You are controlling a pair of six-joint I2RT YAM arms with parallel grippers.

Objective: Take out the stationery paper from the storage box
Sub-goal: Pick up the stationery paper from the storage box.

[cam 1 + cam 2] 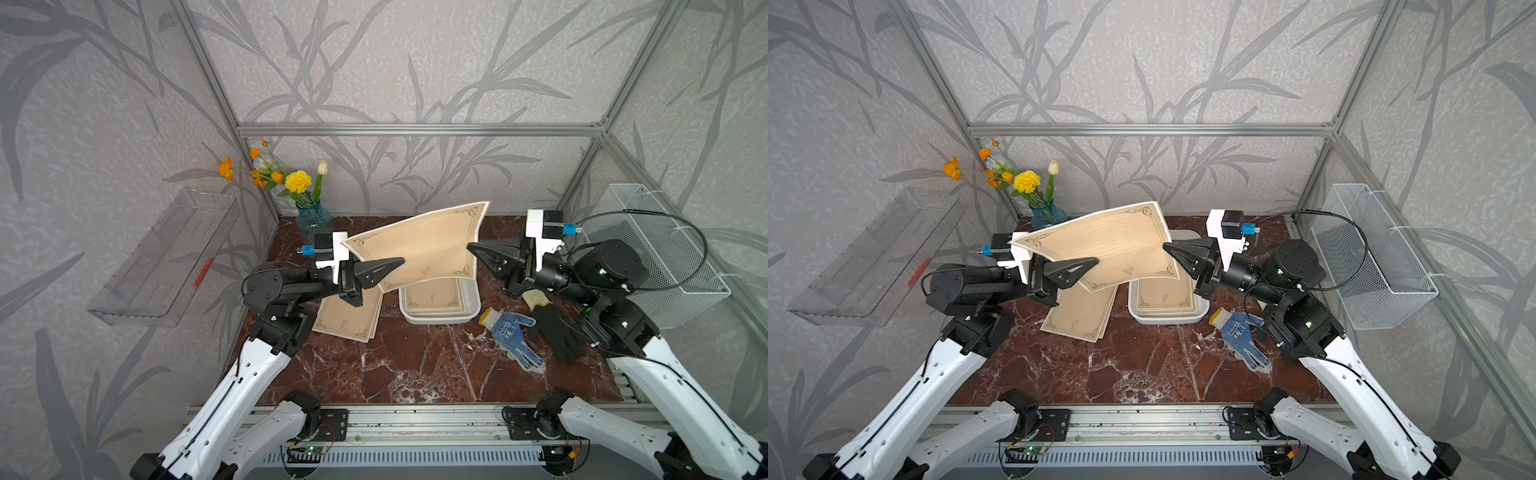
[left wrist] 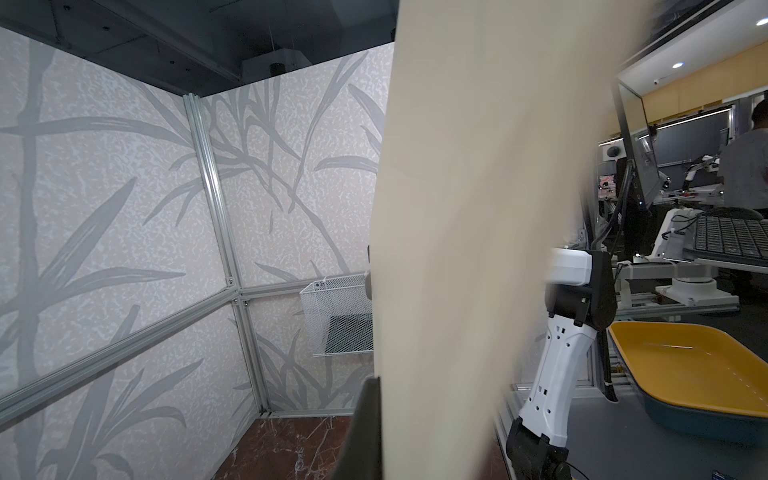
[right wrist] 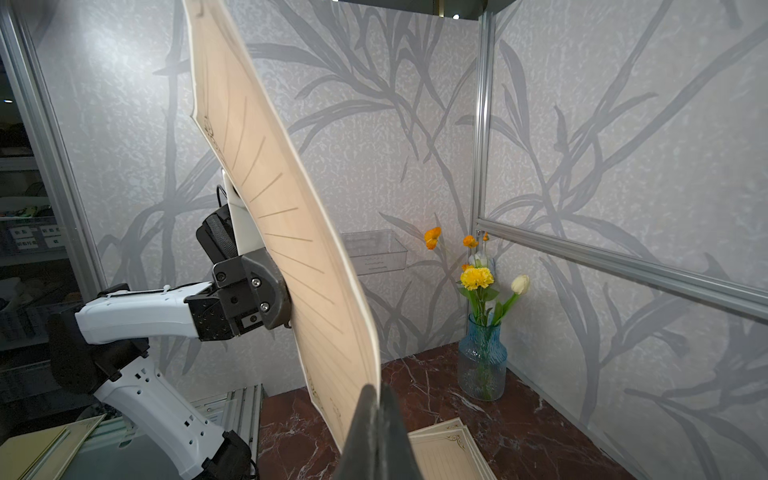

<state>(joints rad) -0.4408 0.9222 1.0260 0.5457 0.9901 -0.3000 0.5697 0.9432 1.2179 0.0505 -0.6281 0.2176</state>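
One tan sheet of stationery paper hangs bowed in the air above the table, stretched between both arms. My left gripper is shut on its left lower edge; in the left wrist view the sheet fills the middle beside one dark finger. My right gripper is shut on the sheet's right edge. Below it sits the white storage box with several sheets inside. Another stack of sheets lies on the table left of the box.
A blue vase of flowers stands at the back left. A blue-dotted glove and a black glove lie right of the box, under the right arm. A wire basket hangs on the right wall, a clear shelf tray on the left.
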